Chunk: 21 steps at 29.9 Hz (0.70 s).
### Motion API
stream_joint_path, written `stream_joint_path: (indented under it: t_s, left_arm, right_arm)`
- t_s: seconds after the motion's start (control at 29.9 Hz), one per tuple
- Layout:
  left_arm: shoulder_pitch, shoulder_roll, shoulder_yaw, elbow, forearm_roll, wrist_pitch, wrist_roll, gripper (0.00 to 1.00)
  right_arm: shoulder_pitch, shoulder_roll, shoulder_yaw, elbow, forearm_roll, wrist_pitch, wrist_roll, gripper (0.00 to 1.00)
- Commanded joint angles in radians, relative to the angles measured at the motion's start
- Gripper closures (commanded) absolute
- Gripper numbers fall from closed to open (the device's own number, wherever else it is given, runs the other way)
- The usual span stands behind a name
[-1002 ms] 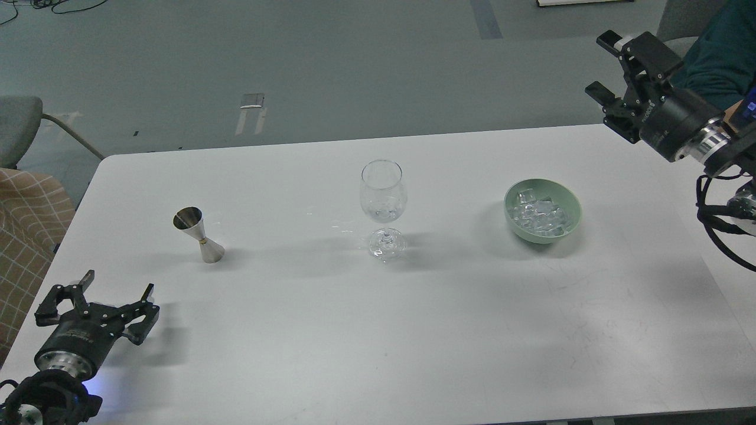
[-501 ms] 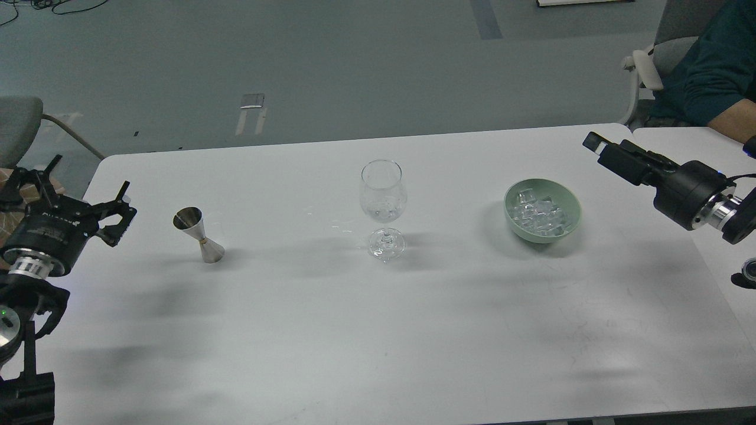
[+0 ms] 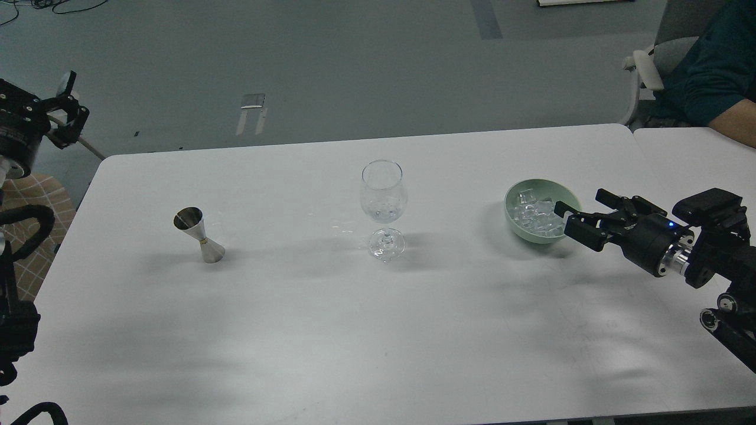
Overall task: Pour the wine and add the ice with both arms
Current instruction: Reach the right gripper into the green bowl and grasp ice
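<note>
The right arm (image 3: 703, 248) reaches in low from the right edge, its forearm lying nearly level over the white worktop (image 3: 354, 330) and pointing left. The right gripper (image 3: 582, 215) sits at the near right rim of the green bowl (image 3: 512, 219), its fingers spread apart with nothing between them. The ice (image 3: 536, 213) lies heaped inside the bowl as a pile of small clear cubes, showing no single long axis. The left arm (image 3: 15, 236) rises along the left edge, and the left gripper (image 3: 56, 115) is held high beyond the worktop's far left corner; its fingers look parted, holding nothing. The wine glass (image 3: 384, 206) stands upright at the middle of the worktop, stem vertical, mouth up. The steel jigger (image 3: 199, 235) stands well to its left, leaning slightly, with its open cup uppermost.
</note>
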<state>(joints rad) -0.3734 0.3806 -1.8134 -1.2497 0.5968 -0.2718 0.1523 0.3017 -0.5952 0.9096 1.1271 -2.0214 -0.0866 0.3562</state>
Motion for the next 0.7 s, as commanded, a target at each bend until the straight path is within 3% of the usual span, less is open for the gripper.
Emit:
stream_joint_path:
  t_s: [0.0, 0.27, 0.5, 0.67]
  left_arm:
    - [-0.021, 0.001, 0.003, -0.001, 0.005, 0.006, -0.011, 0.02]
    - [-0.010, -0.005, 0.016, -0.023, 0.006, 0.006, -0.013, 0.02]
    - [-0.006, -0.006, 0.025, -0.040, 0.006, 0.006, -0.013, 0.02]
    - [-0.006, -0.018, 0.031, -0.051, 0.006, 0.006, -0.013, 0.02]
  right_arm:
    - [0.025, 0.057, 0.000, -0.058, -0.042, 0.001, 0.000, 0.00]
    - [0.085, 0.136, -0.002, -0.158, -0.118, 0.004, -0.009, 0.04]
    - [0.086, 0.144, -0.002, -0.174, -0.135, 0.011, -0.019, 0.25]
    - [0.088, 0.150, -0.002, -0.174, -0.135, 0.014, -0.023, 0.25]
